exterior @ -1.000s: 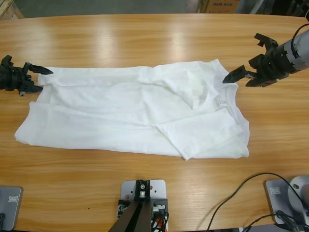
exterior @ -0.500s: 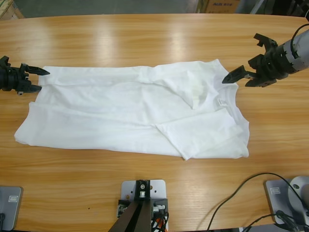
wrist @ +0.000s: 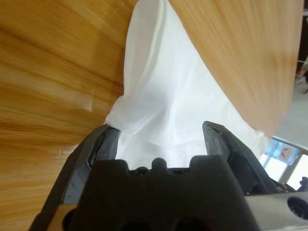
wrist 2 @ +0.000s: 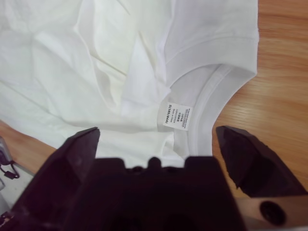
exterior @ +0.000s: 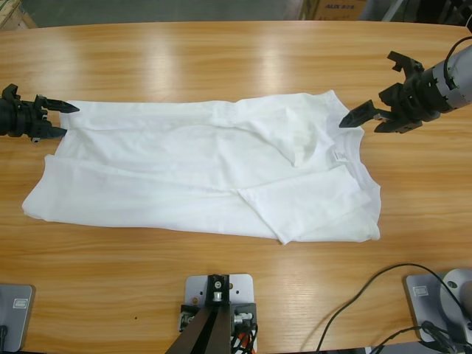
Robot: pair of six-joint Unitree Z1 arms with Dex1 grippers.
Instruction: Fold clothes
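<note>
Between my left jaws, which stand apart, a corner of the white T-shirt (wrist: 163, 110) lies on the bench (wrist: 43, 72), its fabric reaching in between the two tips without being pinched. My left gripper (exterior: 53, 118) comes in low and slanted steeply down from the bench's left edge, tips pointing along the shirt's upper left corner. My right jaws are spread wide too, holding nothing; just ahead of them lies the neckline (wrist 2: 216, 91) with its ribbed collar and a small white label (wrist 2: 175, 116) sewn inside. My right gripper (exterior: 369, 114) reaches in from the right edge, slanted toward the shirt, one tip just at the collar end, the silver forearm behind it angled up and back. Beyond both, the shirt lies spread lengthwise across the middle of the bench, wrinkled, with a folded flap near its collar end.
</note>
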